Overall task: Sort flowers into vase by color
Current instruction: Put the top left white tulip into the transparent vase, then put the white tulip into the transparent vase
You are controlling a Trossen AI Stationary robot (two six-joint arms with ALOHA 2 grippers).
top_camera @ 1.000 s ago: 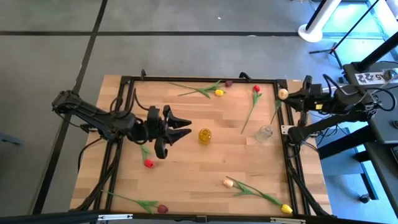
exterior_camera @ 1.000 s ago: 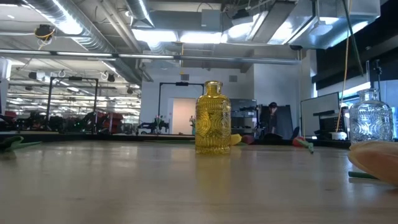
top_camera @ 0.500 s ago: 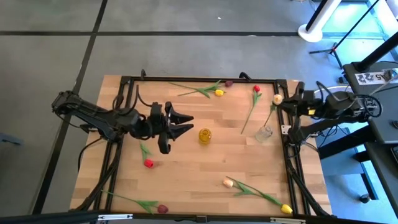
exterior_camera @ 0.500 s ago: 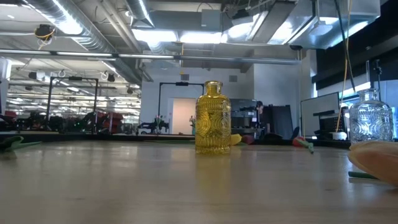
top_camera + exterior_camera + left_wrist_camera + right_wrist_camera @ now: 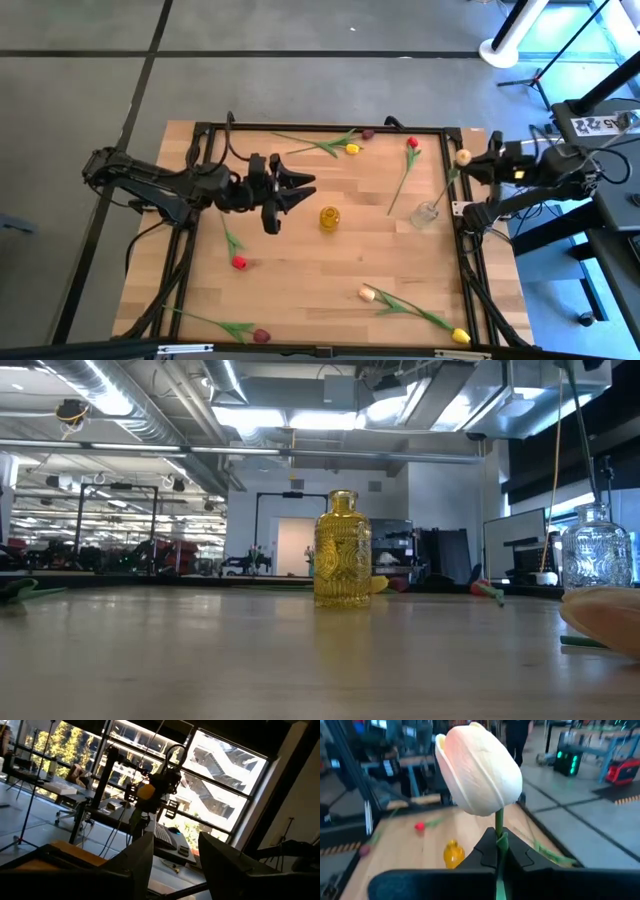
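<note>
**Cream tulip held over the clear vase**

Cream petals, closed into a smooth egg-shaped bud with a faint pink blush, topped the tulip (image 5: 479,769) that the right gripper (image 5: 498,851) had pinched by its thin green stem, fingers closed tight just under the head. From above, that cream head (image 5: 462,157) sat at the table's right edge, its stem slanting down toward the clear glass vase (image 5: 425,214) near that edge. The left gripper (image 5: 298,190) hung above the table left of the yellow vase (image 5: 330,217), fingers spread apart and holding nothing.

The other flowers lay flat on the wooden table (image 5: 300,270). A red tulip (image 5: 238,262) lay below the left arm, a dark maroon one (image 5: 261,336) near the front edge. A cream tulip (image 5: 367,293) and a yellow one (image 5: 460,336) lay at the front right, leaves overlapping. At the far edge lay a yellow tulip (image 5: 351,149) and a maroon one (image 5: 367,133), with another red tulip (image 5: 412,143) to their right, its long stem running toward the clear vase.
</note>
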